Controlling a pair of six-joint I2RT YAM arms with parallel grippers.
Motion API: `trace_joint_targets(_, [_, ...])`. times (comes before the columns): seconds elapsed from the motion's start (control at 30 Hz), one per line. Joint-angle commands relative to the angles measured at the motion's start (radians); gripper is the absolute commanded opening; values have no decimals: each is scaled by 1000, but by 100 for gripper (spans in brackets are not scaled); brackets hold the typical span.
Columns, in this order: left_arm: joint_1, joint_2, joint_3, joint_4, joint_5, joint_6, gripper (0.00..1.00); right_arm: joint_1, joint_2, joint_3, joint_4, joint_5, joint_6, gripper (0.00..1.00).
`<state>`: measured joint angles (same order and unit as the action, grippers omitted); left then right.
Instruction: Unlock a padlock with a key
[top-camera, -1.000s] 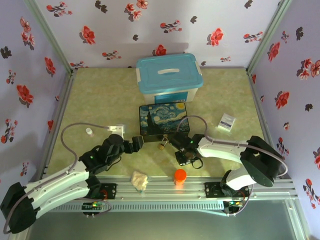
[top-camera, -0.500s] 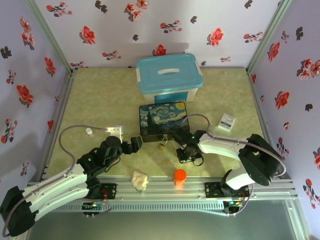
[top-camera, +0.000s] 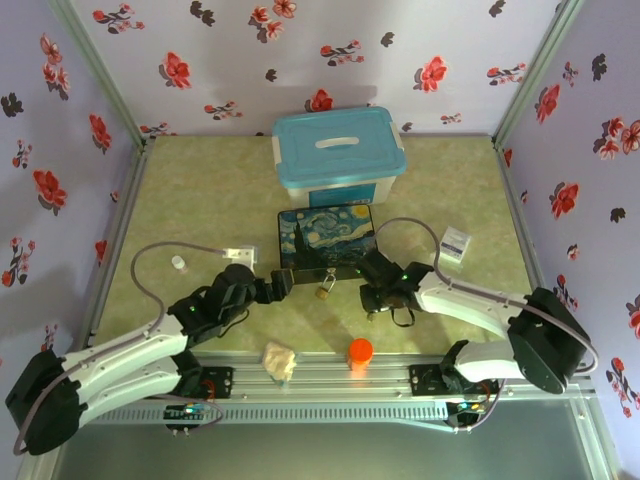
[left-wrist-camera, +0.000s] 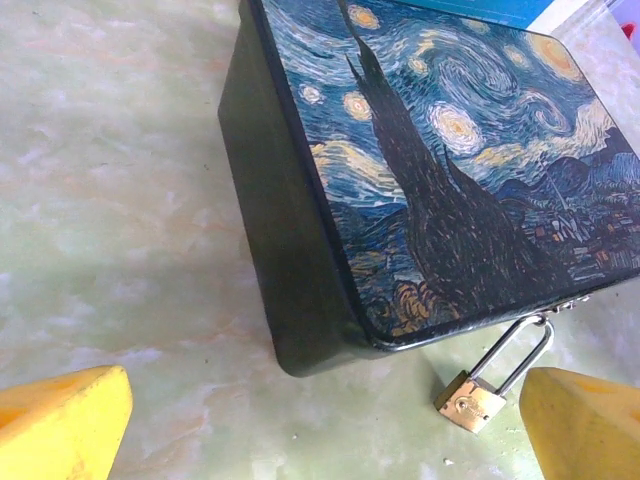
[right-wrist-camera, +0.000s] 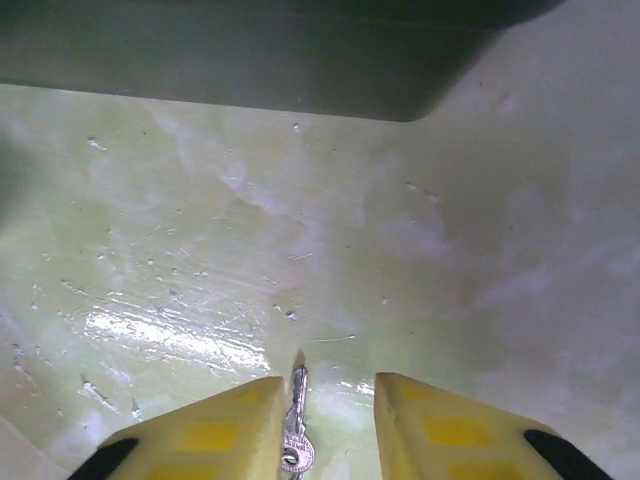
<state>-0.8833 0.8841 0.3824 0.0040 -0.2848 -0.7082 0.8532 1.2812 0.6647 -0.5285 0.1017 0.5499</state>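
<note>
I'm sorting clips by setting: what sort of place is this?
Probably a robot test booth, not a home: flowered wall panels on metal posts enclose a green table, with an aluminium rail along its near edge.

Top camera: high above and behind the arms, looking down over the whole table (top-camera: 200, 200).
Left wrist camera: low and close, facing the painted box (left-wrist-camera: 450, 180) corner and the padlock (left-wrist-camera: 470, 400).
Right wrist camera: nearly on the table, looking down at the key (right-wrist-camera: 296, 425).
Shared: box and padlock, in the top and left wrist views.
</note>
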Motion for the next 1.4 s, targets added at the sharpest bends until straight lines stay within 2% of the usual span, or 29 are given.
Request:
trace_joint_targets(0.0, [0, 29, 61, 20, 13, -6, 100, 0, -32, -31, 25, -29, -75, 34])
trace_joint_targets(0.37, [-11, 86, 128, -9, 19, -33, 100, 8, -1, -109, 118, -105, -10, 31])
trace_joint_targets(0.77, [-19, 160, 130, 47, 19, -49, 100, 108, 42, -140, 121, -63, 67, 27])
trace_joint_targets(1.03, [-19, 158, 119, 55, 19, -47, 100, 131, 62, -145, 100, -53, 121, 14])
trace_joint_targets(1.37, [-19, 148, 105, 75, 16, -44, 100, 129, -41, -158, 90, -19, 137, 0])
